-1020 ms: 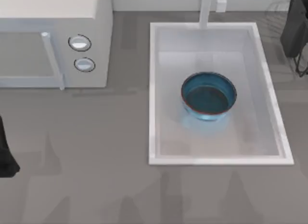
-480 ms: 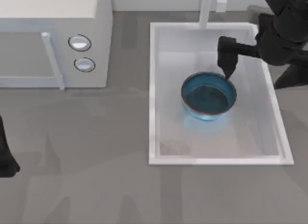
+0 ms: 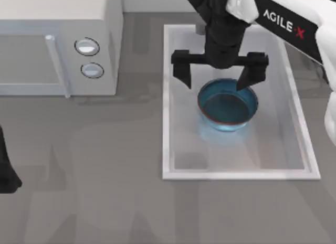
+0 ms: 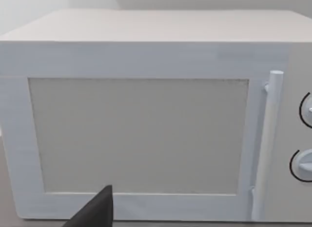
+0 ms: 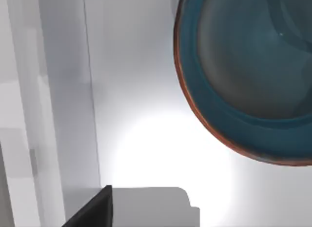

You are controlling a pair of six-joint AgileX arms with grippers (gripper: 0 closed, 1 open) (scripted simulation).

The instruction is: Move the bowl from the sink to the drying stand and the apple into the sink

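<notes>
Right gripper [image 3: 219,78] over far part of sink [image 3: 170,102], jaws spread wide, empty. Blue bowl [image 3: 227,105] upright mid-sink, just nearward of fingertips; round, no long axis. Left arm parked at table's left edge.

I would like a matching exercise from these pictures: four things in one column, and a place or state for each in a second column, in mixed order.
Things:
1. round glossy blue bowl with red rim
2. white microwave with two round knobs
3. right pincer
4. left arm

Places or states:
A. parked at the table's left edge
B. open, above the bowl's far rim
C. inside the white rectangular sink
D. left of the sink

Pairs: 1-C, 2-D, 3-B, 4-A
</notes>
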